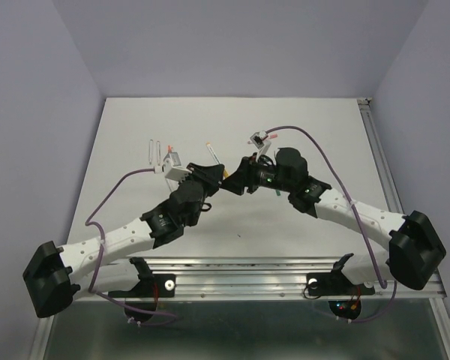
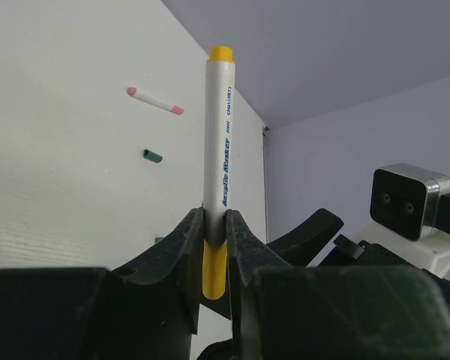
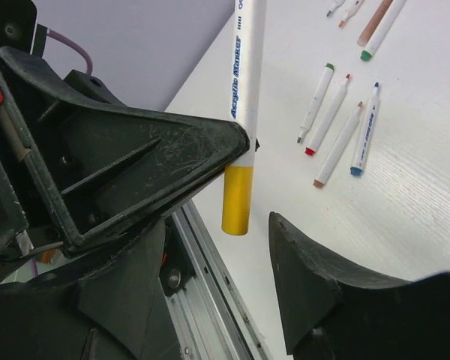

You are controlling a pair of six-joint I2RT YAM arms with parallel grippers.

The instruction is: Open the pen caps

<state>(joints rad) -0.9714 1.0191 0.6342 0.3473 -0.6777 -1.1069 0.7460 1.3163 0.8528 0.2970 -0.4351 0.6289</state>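
Between the spread fingers of the right claw (image 3: 256, 180) we see the yellow cap (image 3: 237, 201), still on the lower end of a white pen (image 2: 218, 135) held above the worktop (image 2: 60, 195). That claw is released. Our left claw (image 2: 214, 225) is clenched on the pen where barrel meets cap. A loose green cap (image 2: 152, 156) lies on the worktop beyond.

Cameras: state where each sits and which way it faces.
Top external: above, behind the bases, looking down on the table; both arms show.
Left wrist: looks along the left gripper, shut on a white pen.
Right wrist: looks past the open right gripper at the pen's yellow cap.
Both wrist views share that pen.
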